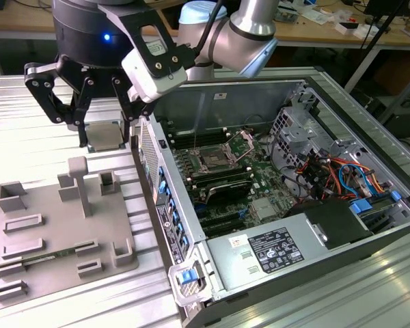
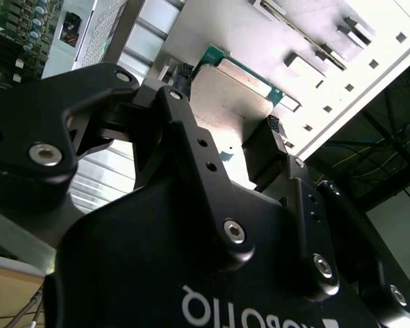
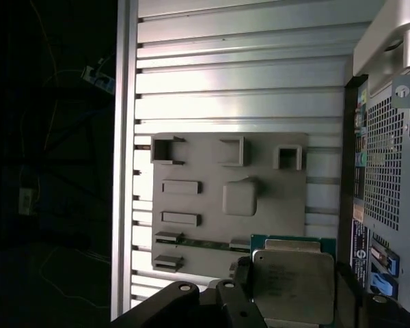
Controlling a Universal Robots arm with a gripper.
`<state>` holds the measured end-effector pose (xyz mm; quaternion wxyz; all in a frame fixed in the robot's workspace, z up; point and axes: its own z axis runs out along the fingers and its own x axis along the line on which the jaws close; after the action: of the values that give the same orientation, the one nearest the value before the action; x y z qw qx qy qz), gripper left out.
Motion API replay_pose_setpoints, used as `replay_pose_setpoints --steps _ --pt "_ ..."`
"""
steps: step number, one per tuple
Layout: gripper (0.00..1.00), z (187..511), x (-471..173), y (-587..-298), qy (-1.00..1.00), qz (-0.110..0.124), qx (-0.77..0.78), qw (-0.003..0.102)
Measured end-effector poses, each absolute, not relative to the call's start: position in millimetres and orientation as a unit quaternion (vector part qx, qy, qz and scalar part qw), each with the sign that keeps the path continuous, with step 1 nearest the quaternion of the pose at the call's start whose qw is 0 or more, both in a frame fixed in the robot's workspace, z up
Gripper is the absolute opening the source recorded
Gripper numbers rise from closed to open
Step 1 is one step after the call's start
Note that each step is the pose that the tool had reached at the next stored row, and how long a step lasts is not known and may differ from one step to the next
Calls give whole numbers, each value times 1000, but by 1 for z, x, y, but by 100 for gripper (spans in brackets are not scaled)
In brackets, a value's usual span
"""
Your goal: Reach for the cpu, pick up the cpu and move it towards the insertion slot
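Gripper (image 1: 104,130) fingers (image 2: 270,147) pinching the cpu (image 1: 108,136) by opposite edges, chip level and lifted clear above the grey tray (image 1: 55,232). Insertion slot (image 1: 214,161) well apart, toward the exterior view's right, inside the open computer case (image 1: 191,273).

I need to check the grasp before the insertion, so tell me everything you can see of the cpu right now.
The cpu is a thin square chip with a dull silvery metal lid and a green board rim. It is held off the table in the end effector, black fingers pressing opposite edges, lid facing the wrist. In the exterior view it hangs roughly level above the grey tray, to the exterior view's left of the open computer case.
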<state>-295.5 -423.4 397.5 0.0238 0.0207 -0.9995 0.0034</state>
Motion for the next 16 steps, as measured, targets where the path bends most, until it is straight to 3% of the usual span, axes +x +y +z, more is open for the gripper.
replay_pose_setpoints --steps 16 --pt "55 397 -287 -423 -999 3 21 24"
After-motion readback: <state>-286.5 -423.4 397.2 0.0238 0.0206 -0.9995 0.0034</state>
